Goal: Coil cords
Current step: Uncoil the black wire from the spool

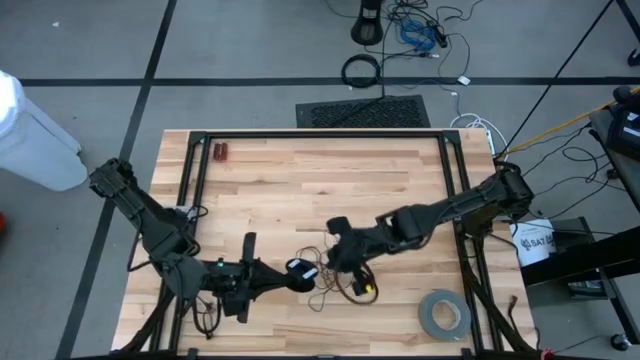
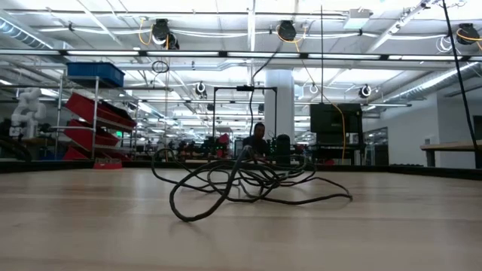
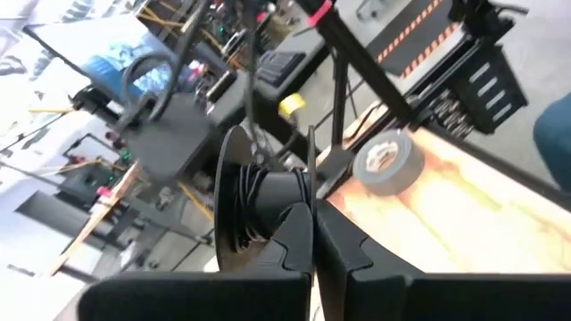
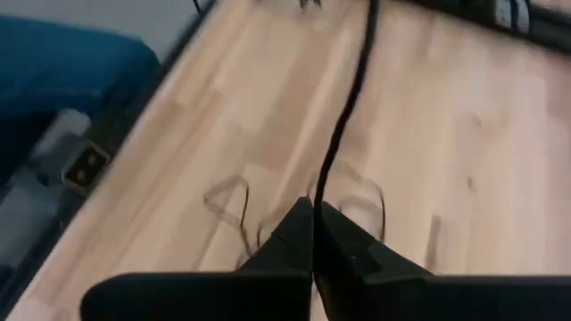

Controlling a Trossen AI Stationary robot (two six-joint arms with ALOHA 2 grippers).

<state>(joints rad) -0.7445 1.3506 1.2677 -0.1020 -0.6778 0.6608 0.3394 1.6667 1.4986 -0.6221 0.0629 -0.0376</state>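
Cords (image 1: 335, 278) lie as loose thin black strands on the wooden table (image 1: 320, 180), toward its near edge and between the two arms; in the low view they show as a tangled heap (image 2: 241, 181) resting on the boards. At the left, the left gripper (image 1: 288, 277) reaches in from the table's left side, its fingers (image 3: 299, 234) pressed together on a small black spool (image 3: 259, 201) that carries wound cord. Just right of it, the right gripper (image 1: 345, 255) hangs over the strands, its fingers (image 4: 343, 236) pinched on one black strand (image 4: 352, 98) that runs away across the wood. Farther right, a grey tape roll (image 1: 444, 314) lies flat near the table's right corner, well apart from the cords.
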